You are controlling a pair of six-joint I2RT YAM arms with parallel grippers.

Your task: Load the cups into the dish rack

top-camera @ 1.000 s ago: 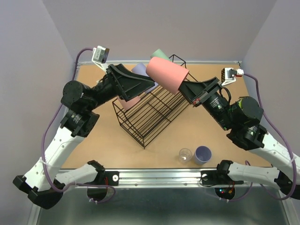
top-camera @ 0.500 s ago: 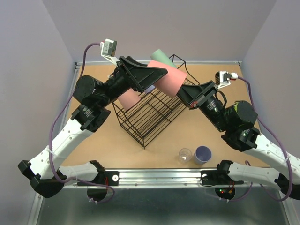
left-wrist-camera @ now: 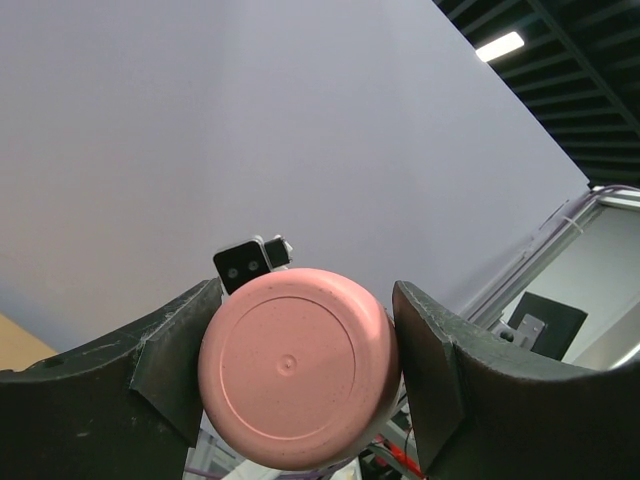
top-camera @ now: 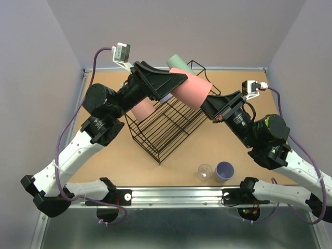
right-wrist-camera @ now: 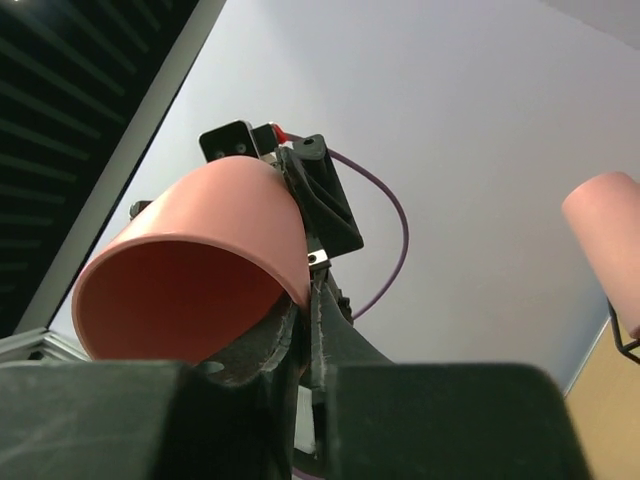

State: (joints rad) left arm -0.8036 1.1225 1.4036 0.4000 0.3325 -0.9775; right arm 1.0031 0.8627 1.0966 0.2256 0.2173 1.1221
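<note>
The large pink cup (top-camera: 191, 89) hangs tilted above the black wire dish rack (top-camera: 166, 129), held between both arms. My left gripper (top-camera: 177, 83) is shut on its base (left-wrist-camera: 295, 365), one finger on each side. My right gripper (top-camera: 208, 106) pinches the cup's rim (right-wrist-camera: 190, 290), its jaws only a sliver apart around the wall. A smaller pink cup (top-camera: 142, 110) leans at the rack's left corner, and a green cup (top-camera: 176, 60) sits at its raised far end. A lavender cup (top-camera: 167, 97) is mostly hidden under my left gripper.
On the table near the front edge stand a small lavender cup (top-camera: 224, 170) and a tiny clear cup (top-camera: 205, 171). The rack lies diagonally across the middle of the table. Walls close in the table on the left, right and back.
My left gripper swung right and closed on the large pink cup's base. The right gripper's jaws have stayed closed on the rim, and the cup has shifted a little to the right.
</note>
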